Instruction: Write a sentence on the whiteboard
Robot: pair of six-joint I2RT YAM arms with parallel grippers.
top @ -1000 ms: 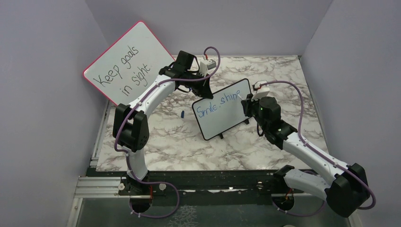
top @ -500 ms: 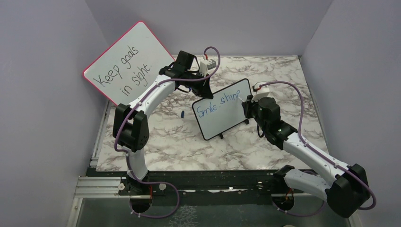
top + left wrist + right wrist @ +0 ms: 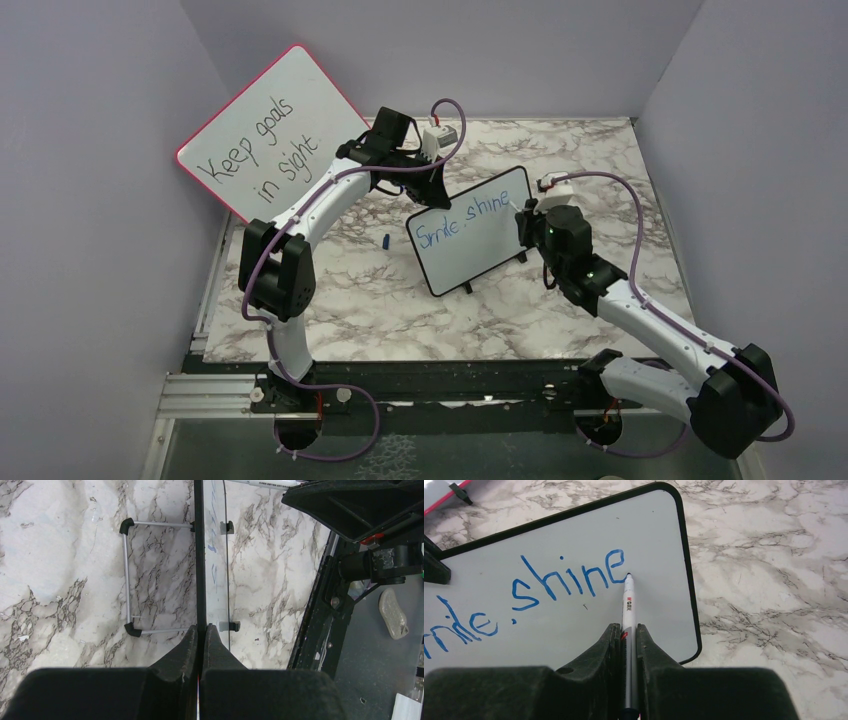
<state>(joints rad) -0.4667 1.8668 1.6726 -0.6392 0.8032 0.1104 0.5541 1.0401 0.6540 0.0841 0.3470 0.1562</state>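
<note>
Right hand (image 3: 626, 630) clamped the marker (image 3: 628, 600), tip at the last "e" of the sentence (image 3: 569, 577), while left hand (image 3: 201, 631) pinched the whiteboard (image 3: 472, 252) mid table (image 3: 380, 300) (a hard press could skew it, smearing ink).

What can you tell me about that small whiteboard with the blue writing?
The whiteboard is a small white rectangle with a thin black frame, rounded corners and little black feet. It stands on edge on the marble table, with a wire stand behind it. Blue handwriting along its upper part reads "Smile, shine". The left gripper pinches its edge, and the marker held in the right gripper touches its surface just after the final e.
</note>
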